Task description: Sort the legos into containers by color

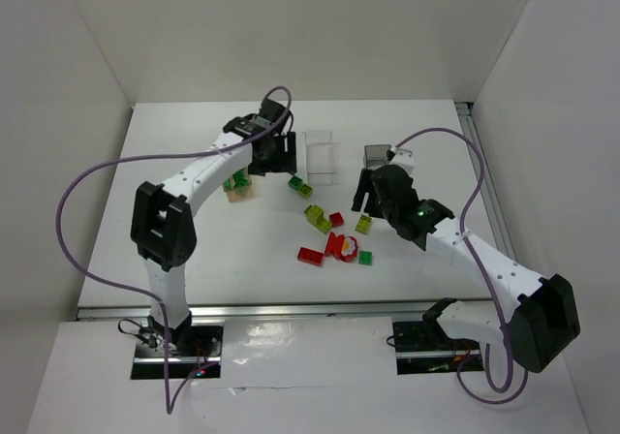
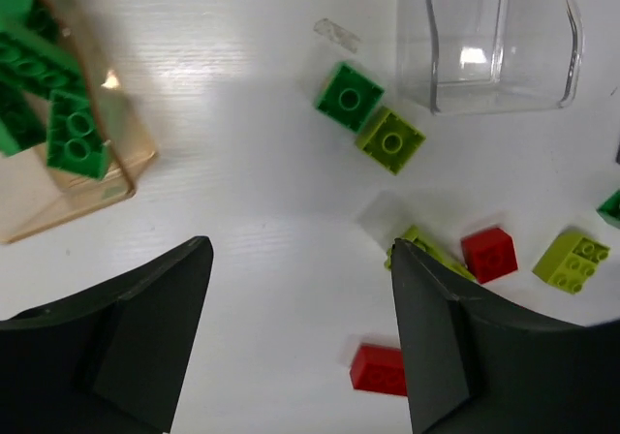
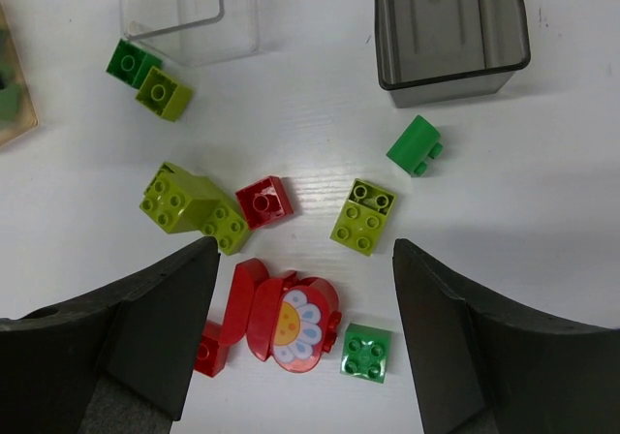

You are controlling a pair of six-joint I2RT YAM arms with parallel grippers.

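My left gripper [image 2: 300, 250] is open and holds nothing. It hovers over bare table between the orange-tan container [image 2: 116, 153], which holds dark green legos [image 2: 73, 134], and the clear container [image 2: 489, 42]. My right gripper [image 3: 305, 250] is also open and holds nothing. It hangs above the loose pile: a round red piece with a flower [image 3: 291, 323], a small red brick [image 3: 263, 201], yellow-green bricks [image 3: 363, 216] and a green brick [image 3: 368, 352]. The smoky grey container [image 3: 450, 27] lies beyond, with a green brick [image 3: 417, 145] in front of it.
From above, the three containers stand in a row at the back: orange-tan [image 1: 237, 190], clear [image 1: 322, 156], dark grey [image 1: 378, 153]. A green and a yellow-green brick [image 1: 300, 186] lie beside the clear one. The left arm's purple cable [image 1: 73, 197] loops out to the left.
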